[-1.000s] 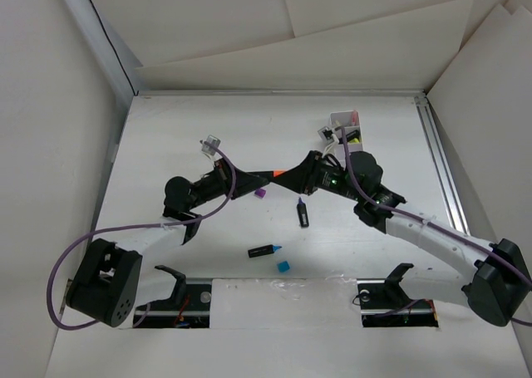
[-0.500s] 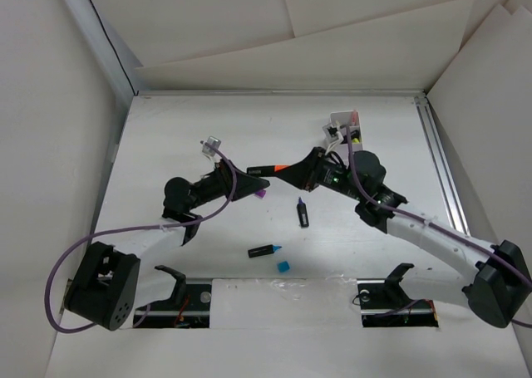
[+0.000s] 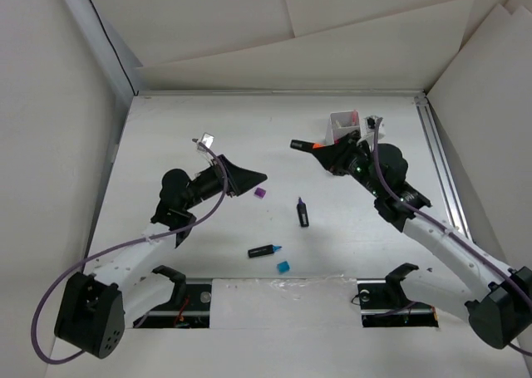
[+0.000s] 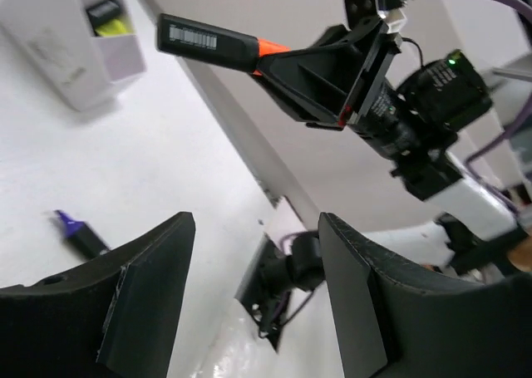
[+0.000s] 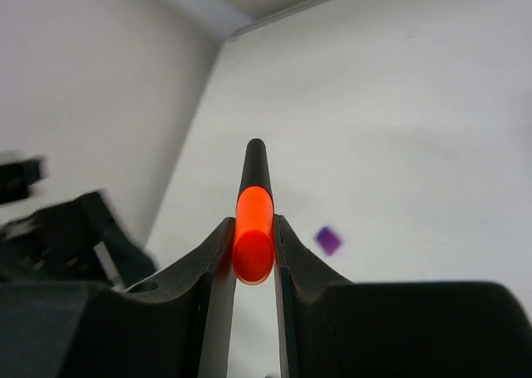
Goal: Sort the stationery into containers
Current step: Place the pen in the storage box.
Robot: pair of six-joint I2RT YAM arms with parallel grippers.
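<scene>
My right gripper (image 3: 322,151) (image 5: 252,227) is shut on the orange cap of a black highlighter (image 3: 304,146) (image 5: 253,197). It holds the highlighter above the table, just left of the white box (image 3: 340,129) (image 4: 71,58). A yellow-capped highlighter (image 4: 106,18) and a pink one show inside the box. My left gripper (image 3: 253,179) (image 4: 253,291) is open and empty, apart from the held highlighter (image 4: 208,40). On the table lie a purple-capped highlighter (image 3: 302,213) (image 4: 80,233), a blue-capped highlighter (image 3: 264,250), a loose purple cap (image 3: 260,193) (image 5: 327,240) and a loose blue cap (image 3: 284,267).
White walls stand round the table, with a metal rail (image 3: 438,162) along the right side. The left arm's black fingers (image 5: 79,233) show at the lower left of the right wrist view. Both arm bases sit at the near edge.
My left gripper opened, let go of the orange-capped highlighter and drew back left. My right gripper kept hold of it and carried it right, toward the white box.
</scene>
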